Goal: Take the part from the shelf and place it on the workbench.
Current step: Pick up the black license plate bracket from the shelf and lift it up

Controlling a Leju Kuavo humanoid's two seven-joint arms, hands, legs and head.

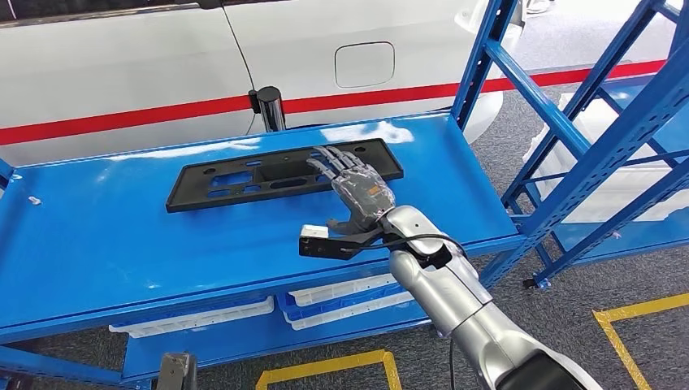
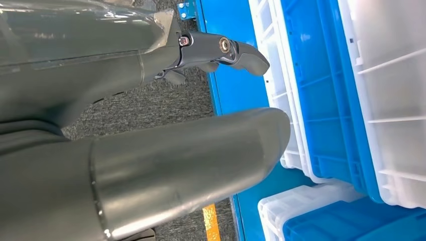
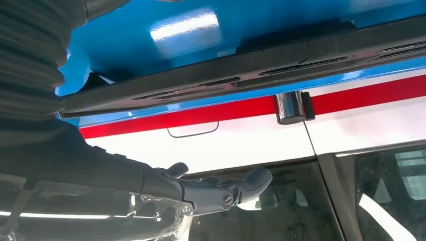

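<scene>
The part [image 1: 244,179] is a long flat black plastic frame with cut-outs, lying flat on the blue workbench [image 1: 122,244] near its far edge. My right hand [image 1: 357,191] stretches out over the part's right end with fingers extended and spread, gripping nothing. In the right wrist view the part [image 3: 251,65] is a dark bar on the blue surface, and the thumb [image 3: 236,188] is held apart from it. My left hand [image 2: 221,50] hangs low beside the bench, its thumb extended and holding nothing.
A white car [image 1: 122,73] with a red stripe stands right behind the bench. A blue shelf rack [image 1: 585,146] rises at the right. White and blue bins [image 1: 341,296] sit on the bench's lower level, also seen as bins [image 2: 321,100]. Yellow tape [image 1: 325,366] marks the floor.
</scene>
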